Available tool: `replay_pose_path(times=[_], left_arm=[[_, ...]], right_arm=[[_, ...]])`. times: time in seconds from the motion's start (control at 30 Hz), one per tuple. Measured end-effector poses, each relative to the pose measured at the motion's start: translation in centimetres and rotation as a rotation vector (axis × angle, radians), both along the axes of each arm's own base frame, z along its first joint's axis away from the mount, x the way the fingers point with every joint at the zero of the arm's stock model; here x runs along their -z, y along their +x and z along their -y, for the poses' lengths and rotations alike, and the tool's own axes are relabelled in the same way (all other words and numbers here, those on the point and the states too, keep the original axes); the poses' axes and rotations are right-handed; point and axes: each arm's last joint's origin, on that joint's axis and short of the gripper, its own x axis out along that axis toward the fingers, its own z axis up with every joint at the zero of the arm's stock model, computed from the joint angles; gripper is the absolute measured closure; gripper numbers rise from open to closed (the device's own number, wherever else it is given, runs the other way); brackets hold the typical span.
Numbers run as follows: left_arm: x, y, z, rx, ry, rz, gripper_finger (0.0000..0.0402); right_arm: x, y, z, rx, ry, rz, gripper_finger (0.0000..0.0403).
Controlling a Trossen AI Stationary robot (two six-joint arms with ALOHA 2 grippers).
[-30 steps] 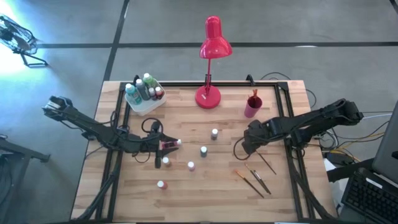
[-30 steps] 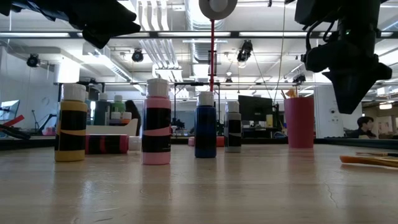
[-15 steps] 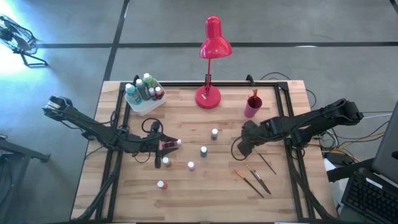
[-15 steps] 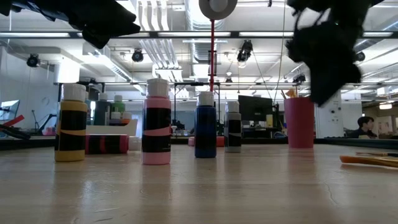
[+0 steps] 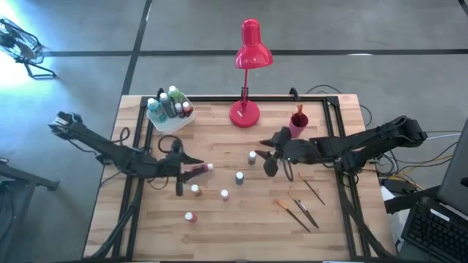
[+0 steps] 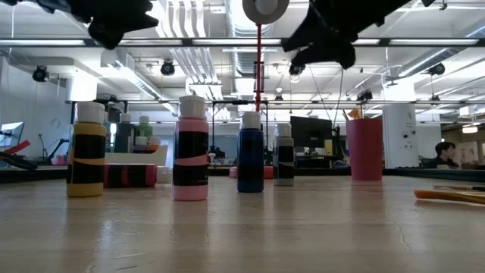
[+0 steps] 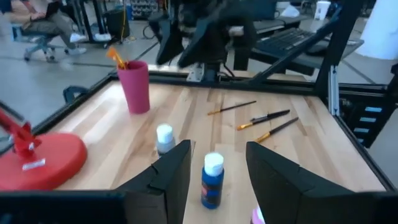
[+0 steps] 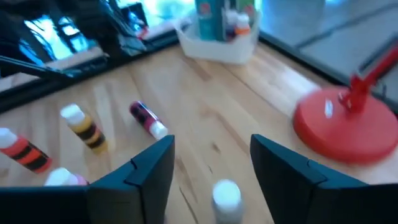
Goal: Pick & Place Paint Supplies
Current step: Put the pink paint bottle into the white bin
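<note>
Paintbrushes [image 5: 296, 212] are lying untouched at the table's 4 o'clock, and the right gripper [image 5: 265, 155] is swinging off them, spread wide and empty, to 3 o'clock of the white-capped bottle [image 5: 252, 156]. Left gripper [image 5: 183, 169] is backing off the tipped red bottle [image 5: 199, 169], also released, so probably a bottle grab next.

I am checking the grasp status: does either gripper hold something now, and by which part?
Nothing is held. The left gripper is open above the table, empty, and the right gripper is open too, nothing between its fingers.
</note>
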Motion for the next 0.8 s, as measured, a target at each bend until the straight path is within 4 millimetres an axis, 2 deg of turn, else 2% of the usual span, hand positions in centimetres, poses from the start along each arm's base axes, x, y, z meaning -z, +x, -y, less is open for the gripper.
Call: replay_pose_path(times=[0.17, 0.33, 0.47, 0.57, 0.67, 0.8], left_arm=[[0.8, -1.4, 0.1, -0.075, -0.03, -0.015, 0.0253], [1.3, -2.4, -0.3, -0.097, -0.029, -0.158, 0.0257], [0.4, -2.7, -0.2, -0.075, -0.114, -0.278, 0.0257], [-0.8, -2.8, -0.2, -0.068, -0.079, -0.383, 0.0257], [-2.5, -2.5, -0.8, -0.131, -0.026, -0.47, 0.0257], [-4.0, -1.7, -1.7, -0.211, -0.055, -0.585, 0.0257]], right_arm=[[-0.2, 0.3, -0.7, -0.068, -0.082, 0.012, 0.0181], [-0.2, 0.2, -1.2, -0.108, -0.111, 0.001, 0.0164], [0.2, 0.5, -1.4, -0.131, -0.113, -0.014, 0.0153], [0.7, 0.9, -1.5, -0.144, -0.134, -0.033, 0.0147], [1.0, 1.4, -1.5, -0.151, -0.156, -0.029, 0.0142], [1.3, 2.1, -1.4, -0.153, -0.173, -0.015, 0.0138]])
